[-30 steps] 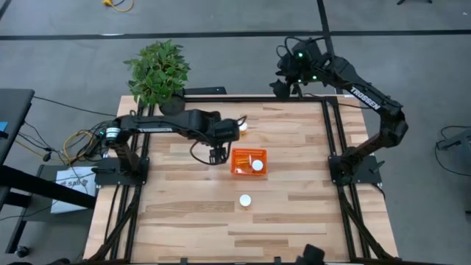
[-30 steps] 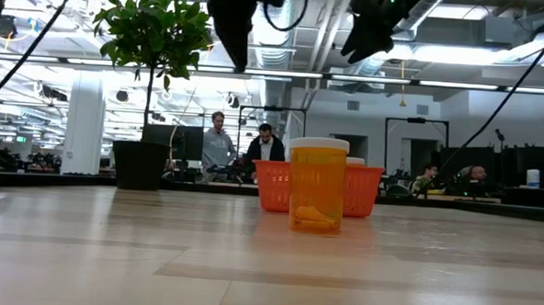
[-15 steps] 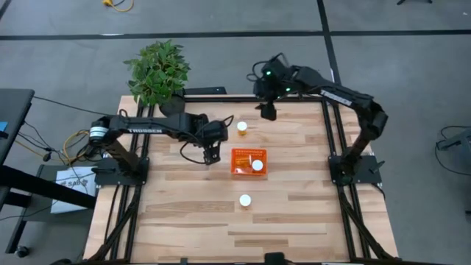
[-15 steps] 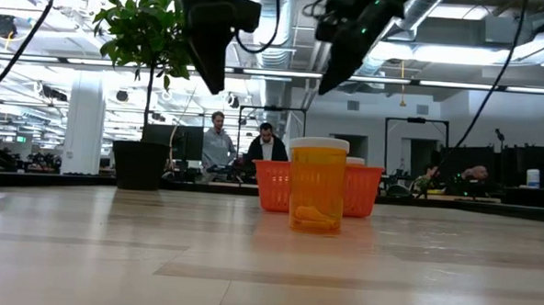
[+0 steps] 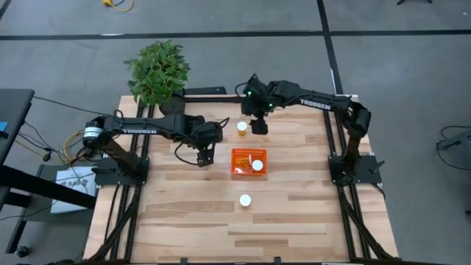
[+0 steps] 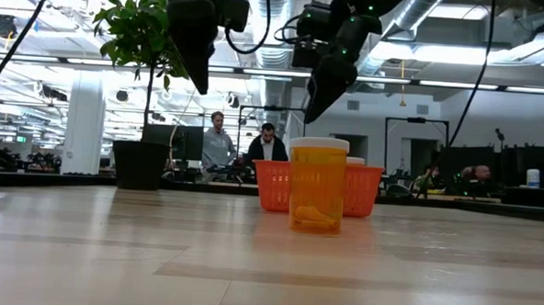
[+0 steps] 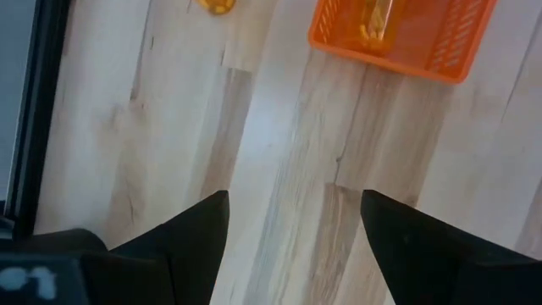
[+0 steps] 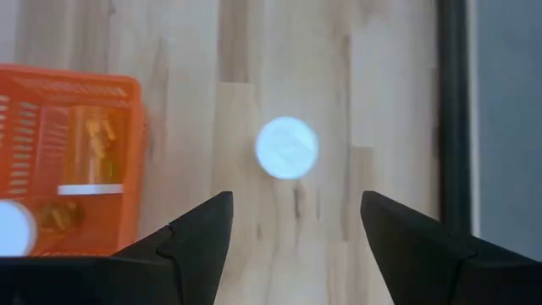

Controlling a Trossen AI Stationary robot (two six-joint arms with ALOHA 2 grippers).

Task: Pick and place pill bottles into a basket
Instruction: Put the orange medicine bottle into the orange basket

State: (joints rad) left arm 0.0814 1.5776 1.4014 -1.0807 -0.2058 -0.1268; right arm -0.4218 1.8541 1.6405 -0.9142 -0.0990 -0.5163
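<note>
The orange basket (image 5: 248, 162) sits mid-table. Inside it are one upright pill bottle with a white cap (image 5: 257, 165) and one lying on its side (image 8: 97, 140). Another pill bottle (image 5: 241, 127) stands on its base just beyond the basket's far side. A further pill bottle (image 5: 245, 199) stands on the near side and fills the front of the low view (image 6: 317, 187). My right gripper (image 5: 257, 125) hovers open, up over the far bottle's cap (image 8: 287, 147). My left gripper (image 5: 202, 157) hangs open over bare wood to the left of the basket (image 7: 398, 34).
A potted plant (image 5: 157, 72) stands at the far left corner. Black frame rails (image 5: 331, 132) run along the table's sides. Bare wood spreads over the near half around the single bottle. People stand in the room beyond the far edge (image 6: 219, 141).
My right gripper has swung from above the far edge, right of the middle, leftward and down, rolling as it went, to a spot above the bottle by the basket's far side. My left gripper has drifted a little away from the basket toward the left edge and sunk slightly. The bottles and basket have stayed put.
</note>
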